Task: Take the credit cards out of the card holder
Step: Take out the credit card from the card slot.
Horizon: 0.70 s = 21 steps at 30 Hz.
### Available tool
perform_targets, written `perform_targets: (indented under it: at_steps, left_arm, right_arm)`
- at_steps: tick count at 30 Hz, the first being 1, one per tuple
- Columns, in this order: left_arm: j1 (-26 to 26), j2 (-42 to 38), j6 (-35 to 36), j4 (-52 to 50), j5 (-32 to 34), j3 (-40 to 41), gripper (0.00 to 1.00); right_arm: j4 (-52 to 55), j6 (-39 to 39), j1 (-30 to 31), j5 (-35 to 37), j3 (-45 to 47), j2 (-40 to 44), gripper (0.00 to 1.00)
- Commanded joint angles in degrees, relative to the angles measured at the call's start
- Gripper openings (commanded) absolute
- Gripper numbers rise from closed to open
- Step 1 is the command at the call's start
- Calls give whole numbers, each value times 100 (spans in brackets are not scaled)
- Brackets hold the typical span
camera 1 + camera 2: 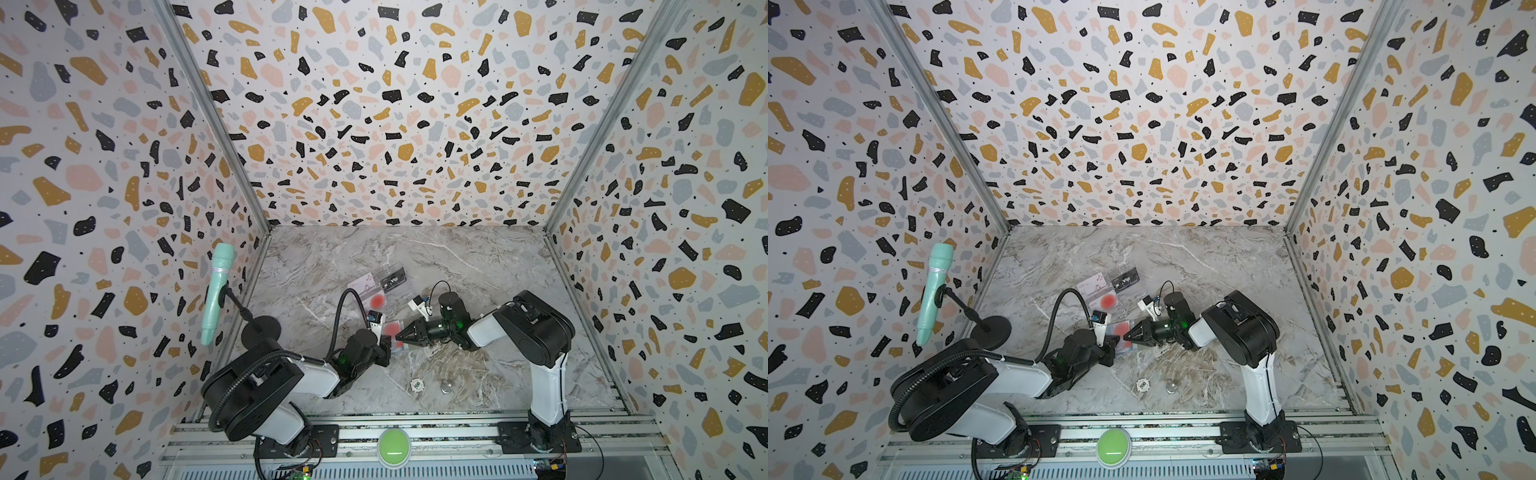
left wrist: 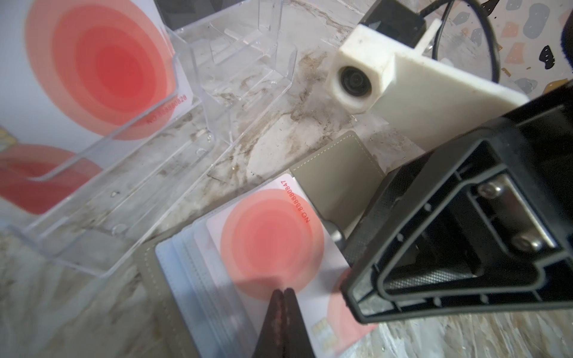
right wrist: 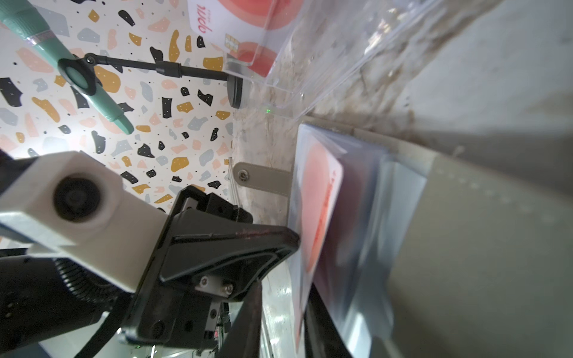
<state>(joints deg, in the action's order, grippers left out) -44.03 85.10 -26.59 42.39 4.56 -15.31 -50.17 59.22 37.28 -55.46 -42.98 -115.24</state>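
The taupe card holder (image 2: 336, 173) lies open on the marble, pale blue sleeves (image 2: 176, 263) facing up. A white credit card with a red circle (image 2: 273, 245) sticks partly out of it. My left gripper (image 2: 283, 292) is shut, and its tips press on that card's face. My right gripper (image 3: 283, 297) is open, with one finger on each side of the card's edge (image 3: 313, 217) and a gap on one side. In both top views the two grippers (image 1: 388, 353) (image 1: 399, 336) meet over the holder. Other credit cards, a black VIP card (image 1: 393, 280), a white-pinkish one (image 1: 360, 282) and a red-circle one (image 1: 377, 299), lie in the clear tray.
The clear plastic tray (image 2: 248, 77) stands just beyond the holder. A poker chip (image 1: 417, 385) and a small metal disc (image 1: 446, 389) lie nearer the front. A mint microphone on its stand (image 1: 216, 291) is at the left wall. A green button (image 1: 393, 446) sits on the front rail.
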Motion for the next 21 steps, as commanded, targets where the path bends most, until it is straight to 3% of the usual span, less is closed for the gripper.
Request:
perform_targets:
  at_steps: [1, 5, 12, 21]
  left_arm:
    - [32, 146, -22, -354, -43, 178, 2]
    - [33, 147, -39, -355, -34, 178, 2]
    - [31, 172, -46, -363, -25, 178, 2]
    - [30, 236, -44, -357, -25, 142, 2]
  right_arm:
    - [-1284, 568, -75, -362, 106, 33, 24]
    - [-1744, 845, -166, -422, 244, -59, 21]
    - [-1639, 723, -172, -440, 277, -4, 19]
    - [519, -650, -190, 33, -5, 495, 13]
